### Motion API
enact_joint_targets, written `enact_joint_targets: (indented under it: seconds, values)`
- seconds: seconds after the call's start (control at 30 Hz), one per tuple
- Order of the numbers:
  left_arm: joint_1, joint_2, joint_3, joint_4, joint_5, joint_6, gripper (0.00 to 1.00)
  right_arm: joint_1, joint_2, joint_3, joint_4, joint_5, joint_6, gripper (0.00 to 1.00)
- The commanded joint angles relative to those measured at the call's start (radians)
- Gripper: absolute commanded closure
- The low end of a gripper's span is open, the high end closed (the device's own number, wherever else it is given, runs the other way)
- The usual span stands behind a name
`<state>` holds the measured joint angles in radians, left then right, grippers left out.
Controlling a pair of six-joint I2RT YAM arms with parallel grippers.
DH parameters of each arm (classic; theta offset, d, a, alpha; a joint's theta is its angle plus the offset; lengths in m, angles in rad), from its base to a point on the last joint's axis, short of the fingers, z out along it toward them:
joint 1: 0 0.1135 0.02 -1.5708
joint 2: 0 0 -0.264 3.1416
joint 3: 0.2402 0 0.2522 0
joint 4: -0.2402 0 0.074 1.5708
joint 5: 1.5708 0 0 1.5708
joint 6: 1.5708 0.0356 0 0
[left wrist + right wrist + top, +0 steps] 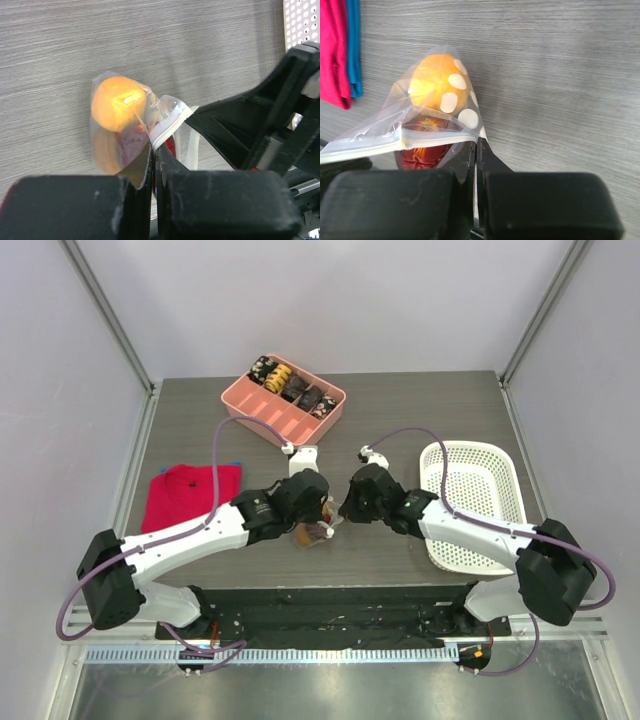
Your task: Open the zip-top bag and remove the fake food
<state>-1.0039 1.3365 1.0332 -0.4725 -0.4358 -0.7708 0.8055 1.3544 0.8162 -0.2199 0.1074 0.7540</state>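
1. One lip of the zip-top bag (107, 145) was pinched in the left gripper (153, 150), jaws pressed together on it, over the worktop's (400, 420) near middle.
2. Thin, crinkly and likely slippery, the bag sagged between both grippers, lightly weighted by the fake food (432, 85), orange over dark red.
3. Its stiffer white zip strip (370, 147) looked the surest hold; the right gripper (475, 147) was clamped on the opposite lip.

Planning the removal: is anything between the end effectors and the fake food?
Only the zip-top bag itself: the orange piece and dark red piece sit inside its clear plastic. The left end effector and right end effector are shut on its zip edge.
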Motion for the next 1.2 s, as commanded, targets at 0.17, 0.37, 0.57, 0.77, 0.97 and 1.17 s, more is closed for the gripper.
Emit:
enact_joint_targets:
  seconds: [0.17, 0.37, 0.57, 0.77, 0.97, 1.17]
  values:
    - [0.013, 0.027, -0.013, 0.09, 0.025, 0.03, 1.0, -0.005, 0.002, 0.08, -0.18, 0.08, -0.117, 0.71]
    - [0.014, 0.07, 0.011, 0.12, 0.043, 0.021, 1.0, -0.003, -0.086, 0.141, -0.22, 0.031, -0.104, 0.55]
    - [0.014, 0.081, 0.033, 0.112, 0.046, 0.024, 1.0, 0.001, -0.116, 0.189, -0.236, -0.008, -0.081, 0.52]
    - [0.014, 0.073, 0.034, 0.106, 0.043, 0.019, 1.0, 0.021, -0.086, 0.181, -0.139, -0.095, -0.029, 0.69]
    - [0.014, 0.069, 0.042, 0.089, 0.032, 0.013, 1.0, 0.029, -0.063, 0.115, 0.014, -0.153, 0.094, 0.93]
    - [0.014, 0.047, 0.031, 0.09, 0.013, -0.01, 1.0, 0.035, -0.034, 0.032, 0.111, -0.149, 0.163, 0.98]
